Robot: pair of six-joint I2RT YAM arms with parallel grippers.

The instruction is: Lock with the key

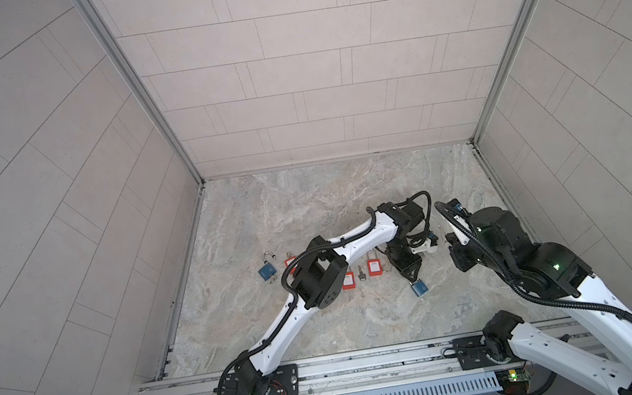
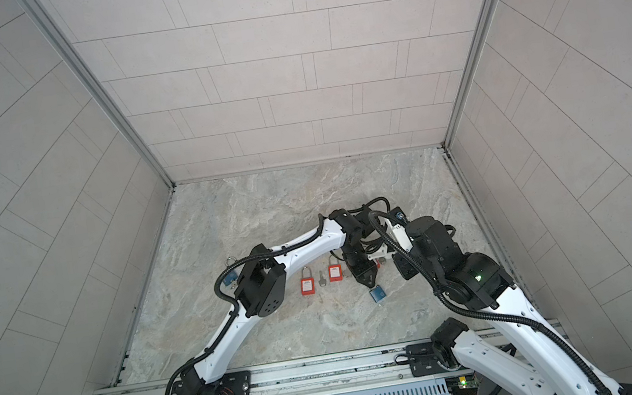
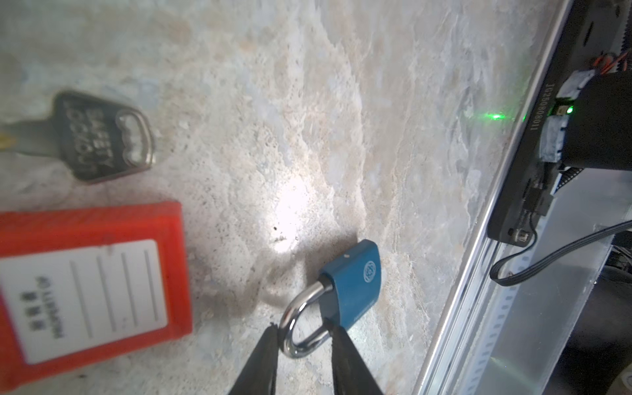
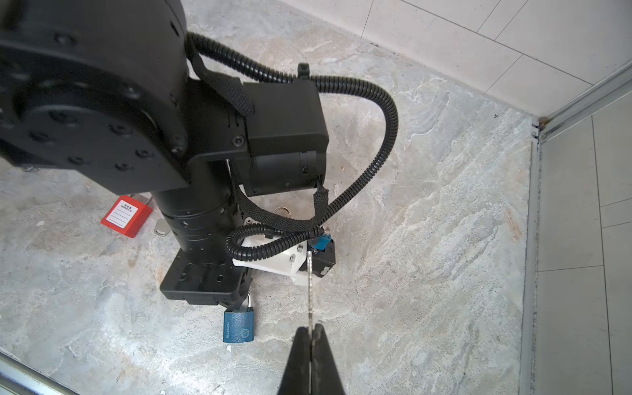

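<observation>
Blue padlock [image 3: 352, 287] flat on worktop [image 1: 307, 208] right of centre toward front edge, left pincer [image 3: 302, 331] parted astride shackle [image 3: 302, 298], right pincer [image 4: 312, 333] clenched on key [image 4: 309, 290]; lock probably dense, rigid, slick, so grip body sides.

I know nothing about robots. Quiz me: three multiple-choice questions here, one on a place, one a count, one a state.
1. Where is the left gripper?
A. at the shackle of a blue padlock
B. at the back wall
C. at its base

2. How many blue padlocks lie on the table?
A. one
B. two
C. four

3. The right gripper is:
A. open, empty
B. shut on a key
C. shut on a padlock

A: it straddles the shackle.
B: one there, a second blue padlock far left.
B: it pinches the key.
</observation>
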